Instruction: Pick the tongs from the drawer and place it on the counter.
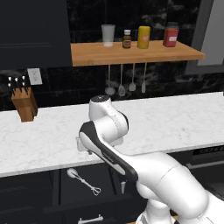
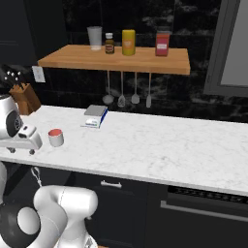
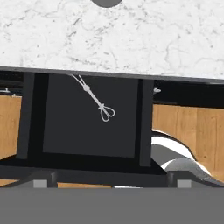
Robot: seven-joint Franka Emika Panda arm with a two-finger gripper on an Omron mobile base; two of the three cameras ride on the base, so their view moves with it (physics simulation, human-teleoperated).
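Gripper (image 3: 112, 183) poised above the open drawer (image 3: 87, 127), looking down into it; fingertips barely peeking in at the bottom corners of the hand view, well apart with nothing between them. Tongs (image 3: 94, 99) lying flat on the dark drawer floor, ahead of the fingertips and untouched, scissor-like loops nearer the gripper, round head tucked under the edge of the counter (image 3: 131, 39). Seen from the left base view, tongs (image 1: 83, 181) lying diagonally in the drawer (image 1: 94, 188) below the hand, beneath the white marble counter (image 1: 175, 122). Beyond the gripper: knife block (image 1: 25, 104), small red-topped cup (image 2: 56, 137), wooden shelf (image 1: 131, 53) with hanging ladles (image 1: 127, 81)
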